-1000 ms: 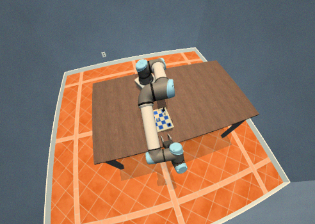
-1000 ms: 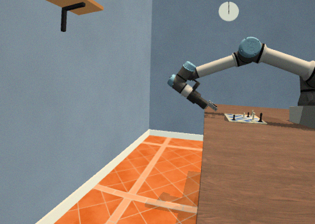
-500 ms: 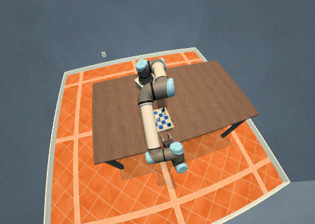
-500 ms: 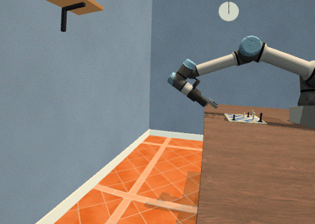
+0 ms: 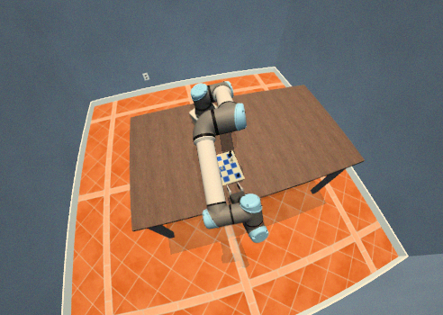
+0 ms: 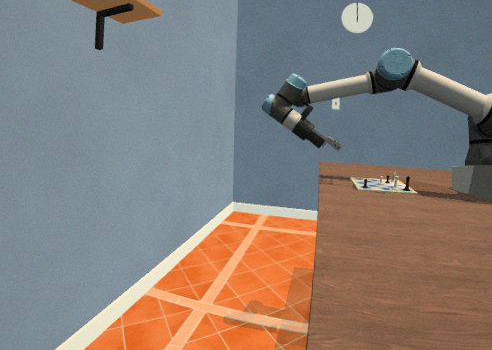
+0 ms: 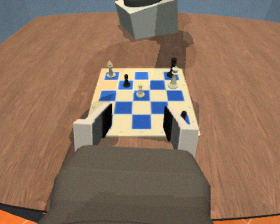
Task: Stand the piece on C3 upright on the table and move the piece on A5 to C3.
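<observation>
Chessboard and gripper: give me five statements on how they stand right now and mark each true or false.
1. The gripper is open and holds nothing. True.
2. The gripper touches the chessboard. False: in the exterior view it hangs in the air above the table's edge, apart from the board.
3. All pieces on the board are black. False: both dark and light pieces stand there.
4. The board lies on the wooden table. True.
5. The robot's base stands beyond the board's far edge in the wrist view. True.
</observation>
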`<state>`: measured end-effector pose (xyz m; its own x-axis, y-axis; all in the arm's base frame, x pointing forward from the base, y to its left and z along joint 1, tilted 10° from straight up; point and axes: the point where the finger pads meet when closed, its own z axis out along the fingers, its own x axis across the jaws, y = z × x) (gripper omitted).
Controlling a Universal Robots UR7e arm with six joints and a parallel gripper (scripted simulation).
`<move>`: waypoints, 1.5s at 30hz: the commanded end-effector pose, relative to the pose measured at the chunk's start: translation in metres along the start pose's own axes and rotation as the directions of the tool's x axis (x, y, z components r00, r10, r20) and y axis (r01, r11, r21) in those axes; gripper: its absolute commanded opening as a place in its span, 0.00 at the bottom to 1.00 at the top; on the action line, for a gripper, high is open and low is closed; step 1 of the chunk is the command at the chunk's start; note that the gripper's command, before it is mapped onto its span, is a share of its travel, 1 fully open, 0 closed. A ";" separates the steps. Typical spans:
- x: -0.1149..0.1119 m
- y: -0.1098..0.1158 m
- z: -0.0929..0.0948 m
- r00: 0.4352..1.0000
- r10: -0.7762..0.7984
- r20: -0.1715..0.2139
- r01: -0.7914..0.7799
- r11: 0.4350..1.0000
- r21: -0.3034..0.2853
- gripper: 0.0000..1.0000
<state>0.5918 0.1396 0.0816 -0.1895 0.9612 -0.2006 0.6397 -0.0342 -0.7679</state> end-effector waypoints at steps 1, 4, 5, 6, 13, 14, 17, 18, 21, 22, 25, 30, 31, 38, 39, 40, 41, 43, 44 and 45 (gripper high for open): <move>0.000 -0.003 -0.002 1.000 0.000 0.000 0.000 1.000 0.001 1.00; 0.000 -0.001 -0.001 1.000 0.000 0.000 0.000 1.000 -0.001 1.00; 0.000 -0.001 -0.001 1.000 0.000 0.000 0.000 1.000 -0.002 1.00; 0.000 -0.001 -0.001 1.000 0.000 0.000 0.000 1.000 -0.002 1.00; 0.000 -0.002 -0.001 1.000 -0.005 -0.002 0.005 1.000 -0.011 1.00; 0.000 -0.002 -0.001 1.000 -0.005 -0.002 0.005 1.000 -0.011 1.00; -0.001 -0.002 -0.001 1.000 -0.010 -0.003 0.009 1.000 -0.021 1.00; -0.001 -0.002 -0.001 1.000 -0.012 -0.004 0.011 1.000 -0.025 1.00; -0.002 -0.003 -0.001 1.000 -0.019 -0.006 0.019 0.999 -0.040 1.00; -0.002 -0.003 -0.001 1.000 -0.022 -0.007 0.022 0.999 -0.046 1.00; -0.003 -0.004 -0.001 0.999 -0.033 -0.010 0.032 0.997 -0.068 1.00; -0.004 -0.007 0.000 0.999 -0.051 -0.013 0.049 0.993 -0.104 1.00; -0.004 -0.007 0.000 0.999 -0.051 -0.013 0.049 0.993 -0.104 1.00; -0.006 -0.013 0.003 0.996 -0.091 -0.013 0.087 0.979 -0.186 1.00; -0.007 -0.014 0.004 0.995 -0.098 -0.013 0.093 0.975 -0.200 1.00; -0.007 -0.015 0.005 0.994 -0.105 -0.012 0.100 0.972 -0.214 1.00; -0.008 -0.016 0.006 0.994 -0.111 -0.010 0.106 0.968 -0.228 1.00; -0.008 -0.019 0.008 0.992 -0.126 -0.007 0.120 0.959 -0.258 1.00; -0.009 -0.020 0.010 0.991 -0.133 -0.005 0.127 0.954 -0.273 1.00; -0.009 -0.022 0.011 0.990 -0.140 -0.002 0.134 0.948 -0.288 1.00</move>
<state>0.5763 0.1304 0.0909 -0.2568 0.9608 -0.1048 0.7685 0.1372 -0.6249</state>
